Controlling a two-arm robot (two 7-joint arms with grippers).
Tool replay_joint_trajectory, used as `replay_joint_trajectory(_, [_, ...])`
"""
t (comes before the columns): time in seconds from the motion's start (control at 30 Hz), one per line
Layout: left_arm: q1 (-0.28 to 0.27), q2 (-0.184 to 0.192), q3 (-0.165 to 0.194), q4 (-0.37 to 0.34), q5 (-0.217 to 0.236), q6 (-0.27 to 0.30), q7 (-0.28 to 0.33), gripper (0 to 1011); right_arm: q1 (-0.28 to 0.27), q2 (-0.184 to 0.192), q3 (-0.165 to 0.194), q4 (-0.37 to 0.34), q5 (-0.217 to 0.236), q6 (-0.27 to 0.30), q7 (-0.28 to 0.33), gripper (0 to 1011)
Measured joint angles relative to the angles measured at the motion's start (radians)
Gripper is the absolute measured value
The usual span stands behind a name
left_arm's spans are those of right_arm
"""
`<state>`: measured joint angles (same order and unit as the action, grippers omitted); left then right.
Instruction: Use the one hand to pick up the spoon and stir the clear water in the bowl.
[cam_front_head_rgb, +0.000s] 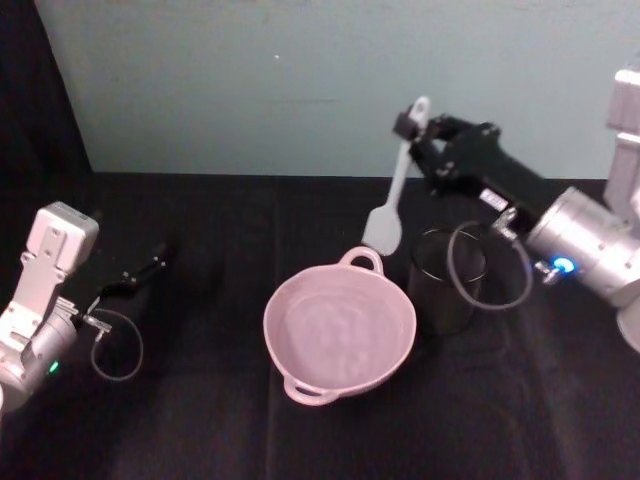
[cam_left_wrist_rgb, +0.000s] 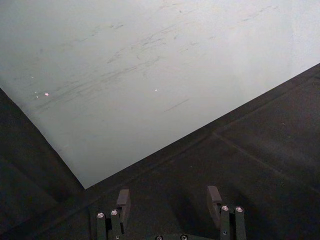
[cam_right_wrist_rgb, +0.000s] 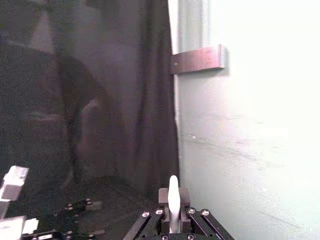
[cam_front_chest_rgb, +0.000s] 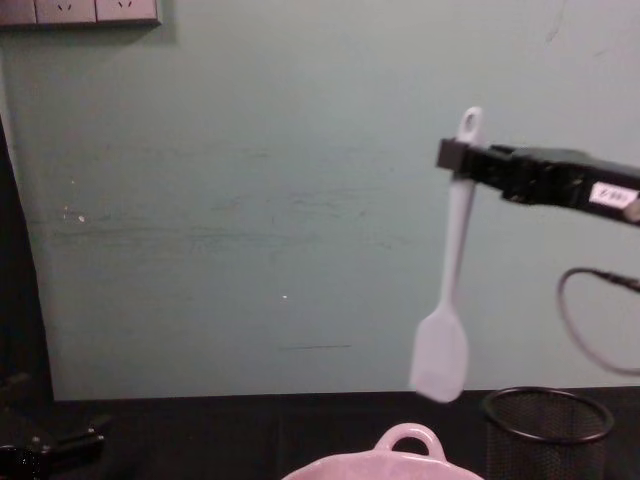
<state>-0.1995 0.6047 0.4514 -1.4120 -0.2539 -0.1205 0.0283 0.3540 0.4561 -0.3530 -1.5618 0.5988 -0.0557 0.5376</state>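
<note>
Over at the desk's left edge the left gripper (cam_left_wrist_rgb: 170, 202) sits parked low, jaws apart and empty. The bowl (cam_front_head_rgb: 340, 330) rests mid-desk, toward the front. Above its far rim the spoon (cam_front_head_rgb: 393, 195) hangs blade-down, pinched near its handle top by the right gripper (cam_front_head_rgb: 412, 133). Pickup looks done; next it must lower the blade into the black mesh cup.

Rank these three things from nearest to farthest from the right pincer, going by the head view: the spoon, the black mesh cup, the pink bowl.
1. The spoon: clamped near its handle's top in the right pincer, blade hanging down.
2. The black mesh cup: below the pincer, on the table's right side.
3. The pink bowl: at centre, left of the cup, farthest.
</note>
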Motion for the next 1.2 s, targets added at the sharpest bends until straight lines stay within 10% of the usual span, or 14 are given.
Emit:
replay_joint_trajectory(0.6, [0.0,0.0,0.0,0.0,0.0,0.0,0.0,1005,0.076,0.114,0.043,0.034,0.109,0.167,-0.001,114])
replay_joint_trajectory(1.2, [0.0,0.0,0.0,0.0,0.0,0.0,0.0,1005,0.055,0.088,-0.001,0.196,0.201,0.155,0.04,114])
